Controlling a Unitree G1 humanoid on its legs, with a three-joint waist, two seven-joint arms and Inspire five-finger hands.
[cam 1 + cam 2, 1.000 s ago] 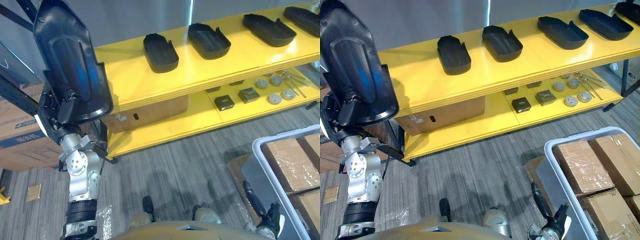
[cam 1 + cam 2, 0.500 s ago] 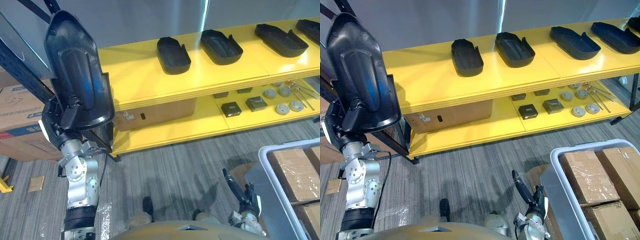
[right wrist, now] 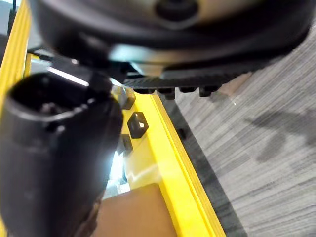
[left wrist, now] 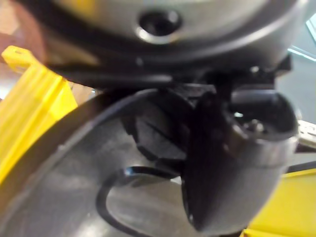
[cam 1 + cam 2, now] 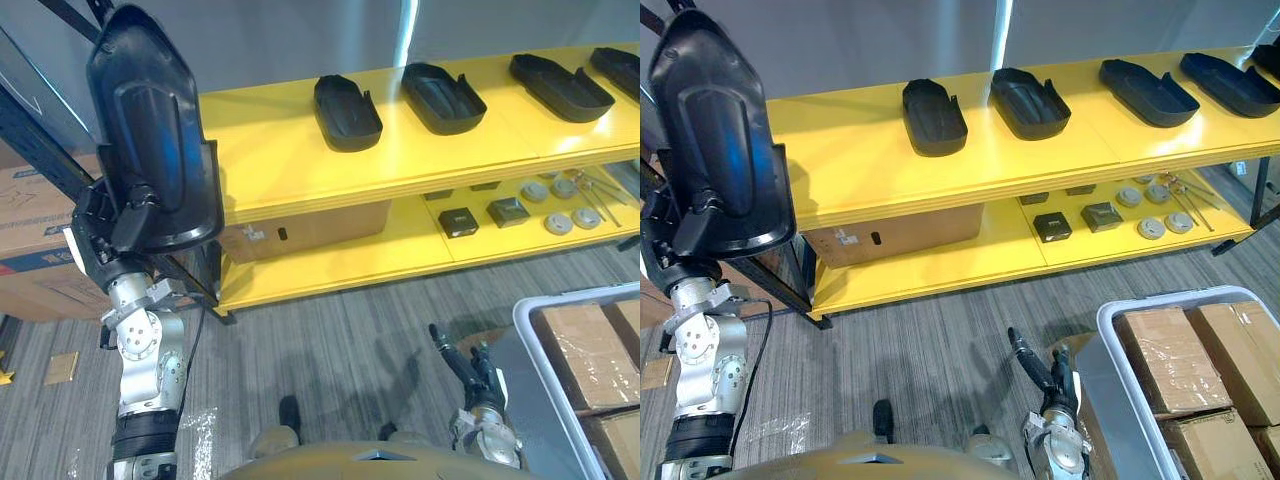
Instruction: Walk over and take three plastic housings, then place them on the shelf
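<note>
I stood nearby as the robot faced the long yellow two-tier shelf (image 5: 280,165) with its left hand (image 5: 102,222) raised at its left side. The fingers were curled tight on the lower rim of a large black moulded plastic housing (image 5: 150,130), held upright with its broad face toward the robot's head. In the left wrist view the thumb (image 4: 227,173) seemed pressed against the housing's grey-lit wall. That housing was in the air by the shelf's left end, not resting on it. On the top board lay a row of five black housings of the same kind, from the leftmost one (image 5: 347,110) to the rightmost one (image 5: 617,70), hollow side up and spaced apart. I judged the task partly done: some housings were set down and this one was yet to be placed, though I could not tell which of the row counted toward the three. The right hand (image 5: 468,372) hung low over the floor, fingers straight and holding nothing, beside a grey plastic tote (image 5: 527,318) of film-wrapped cardboard boxes (image 5: 590,345). Most of the left fingers were hidden behind the housing. The rightmost one was cut off at the picture's edge. The small dark blocks (image 5: 458,220) and grey round discs (image 5: 558,223) on the lower tier were too small to identify.
</note>
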